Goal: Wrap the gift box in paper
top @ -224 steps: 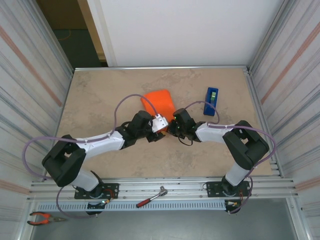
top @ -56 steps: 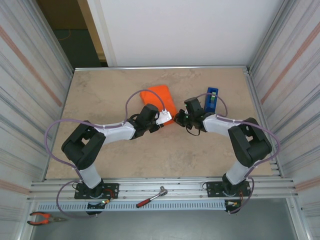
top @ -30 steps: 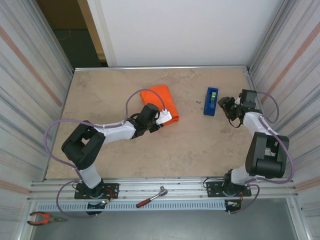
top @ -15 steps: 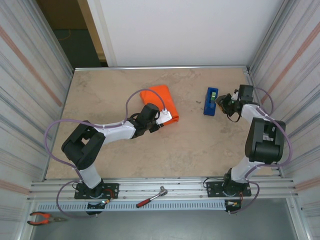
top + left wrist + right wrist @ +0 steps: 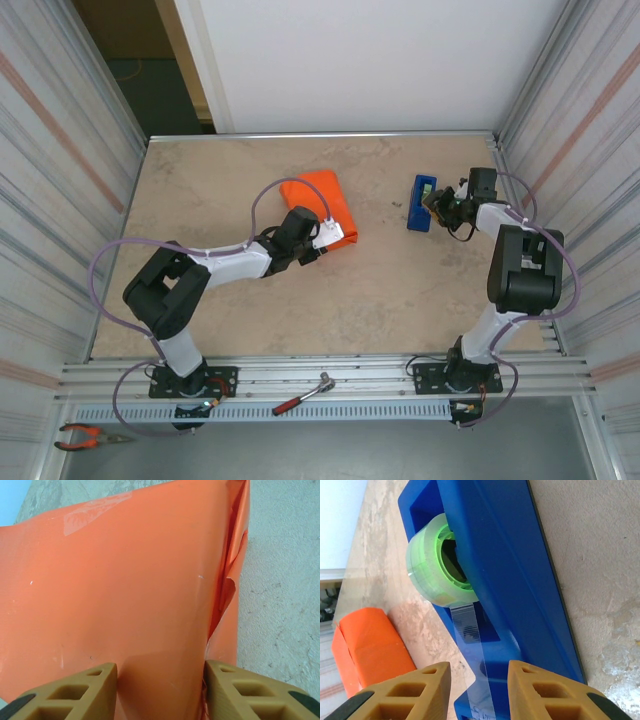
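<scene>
The orange paper [image 5: 316,199] lies folded into a parcel at the table's middle; the gift box is hidden inside it. My left gripper [image 5: 337,236] is shut on the parcel's near right corner. In the left wrist view the paper [image 5: 125,580] bulges between the left gripper [image 5: 160,672], touching both fingers, with a loose fold along its right side. My right gripper [image 5: 440,200] is at the right side of the blue tape dispenser [image 5: 422,203]. In the right wrist view the right gripper [image 5: 479,672] stands open, and the clear tape strip [image 5: 467,625] runs from the green roll [image 5: 435,565] down between its fingers.
The dispenser's blue body [image 5: 510,570] lies on the stone-patterned table, with the orange parcel [image 5: 370,640] to its left. Metal walls close in on both sides. A red-handled wrench [image 5: 300,393] and pliers [image 5: 85,435] lie on the near rail, outside the work area.
My right gripper left the parcel, swung out to the far right, then came in against the tape dispenser. My left gripper and the parcel have stayed put over the last second.
</scene>
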